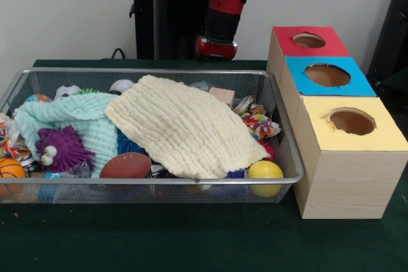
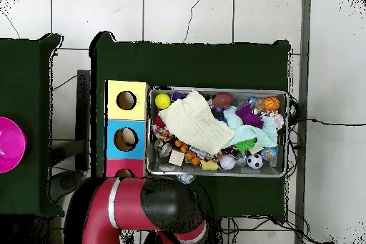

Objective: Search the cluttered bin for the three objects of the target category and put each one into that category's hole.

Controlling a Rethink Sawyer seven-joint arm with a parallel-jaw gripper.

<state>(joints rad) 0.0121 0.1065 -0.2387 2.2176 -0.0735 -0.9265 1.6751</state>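
Note:
The wire mesh bin sits mid-table, full of toys; it also shows in the overhead view. A cream cloth and a mint cloth cover much of it. One clear wrinkly plastic lump shows by the front wall, next to the purple spiky toy. Other such lumps are hidden or too small to tell. The red arm hangs behind the bin's far side. In the overhead view the arm hides the gripper.
Three wooden boxes with round holes stand to the right of the bin: red top, blue top, yellow top. A yellow ball, a brown football and an orange basketball lie along the bin's front wall.

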